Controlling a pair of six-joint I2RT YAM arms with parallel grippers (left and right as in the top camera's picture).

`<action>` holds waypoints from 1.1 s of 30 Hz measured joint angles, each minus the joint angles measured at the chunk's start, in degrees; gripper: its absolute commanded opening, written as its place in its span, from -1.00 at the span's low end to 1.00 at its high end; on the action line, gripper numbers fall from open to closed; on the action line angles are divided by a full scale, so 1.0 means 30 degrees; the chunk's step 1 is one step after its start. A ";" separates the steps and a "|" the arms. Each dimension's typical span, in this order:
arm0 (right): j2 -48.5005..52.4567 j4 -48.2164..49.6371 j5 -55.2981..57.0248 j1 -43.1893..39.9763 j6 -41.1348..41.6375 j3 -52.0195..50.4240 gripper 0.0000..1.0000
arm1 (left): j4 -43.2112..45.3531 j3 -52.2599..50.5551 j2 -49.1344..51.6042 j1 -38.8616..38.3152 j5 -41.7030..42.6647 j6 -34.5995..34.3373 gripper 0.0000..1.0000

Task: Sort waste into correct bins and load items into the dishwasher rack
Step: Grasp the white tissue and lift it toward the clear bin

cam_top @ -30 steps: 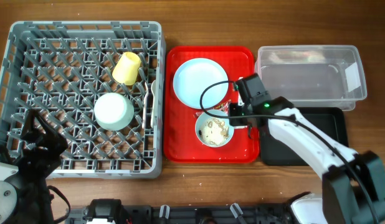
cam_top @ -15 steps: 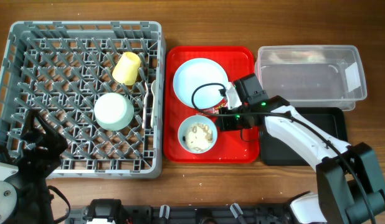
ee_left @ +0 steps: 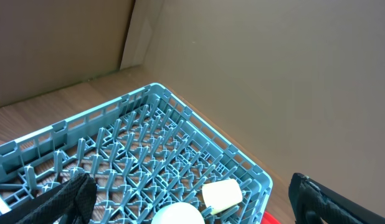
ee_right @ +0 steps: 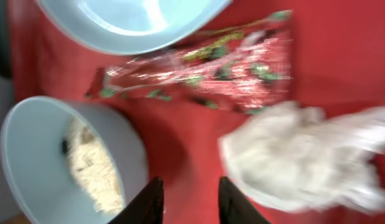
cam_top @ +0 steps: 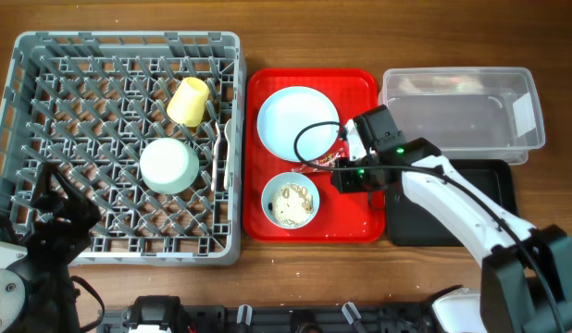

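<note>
On the red tray (cam_top: pixel 360 92) my right gripper (cam_top: pixel 340 178) (ee_right: pixel 189 200) hovers open, with bare tray between its fingertips. Just left of it stands a pale blue bowl (cam_top: pixel 291 201) (ee_right: pixel 37 155) holding beige rice scraps (ee_right: pixel 86 171). The red snack wrapper (ee_right: pixel 205 78) (cam_top: pixel 327 159) lies ahead, below the light blue plate (cam_top: pixel 298 121) (ee_right: pixel 130 18). To its right is the crumpled white napkin (ee_right: pixel 304 155), which the arm hides from overhead. The grey dishwasher rack (cam_top: pixel 27 55) (ee_left: pixel 149 130) holds the yellow cup (cam_top: pixel 188 101) (ee_left: pixel 222 194) and an upturned bowl (cam_top: pixel 169 165). My left gripper (cam_top: pixel 55 215) (ee_left: pixel 192 208) is wide open above the rack's front left.
The clear plastic tub (cam_top: pixel 462 111) stands at the back right, with the shallow black tray (cam_top: pixel 490 190) in front of it, partly under my right arm. A white utensil (cam_top: pixel 225 153) lies along the rack's right wall. Bare wooden table surrounds everything.
My right gripper dragged the bowl of scraps leftward across the red tray, then opened, let it go and drew back a little to the right. The left arm stayed still.
</note>
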 measured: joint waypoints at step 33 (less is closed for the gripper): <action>-0.4867 0.0386 0.3840 -0.0051 0.2922 0.2390 -0.92 | 0.0000 0.0000 0.0000 0.0000 0.0000 0.0000 1.00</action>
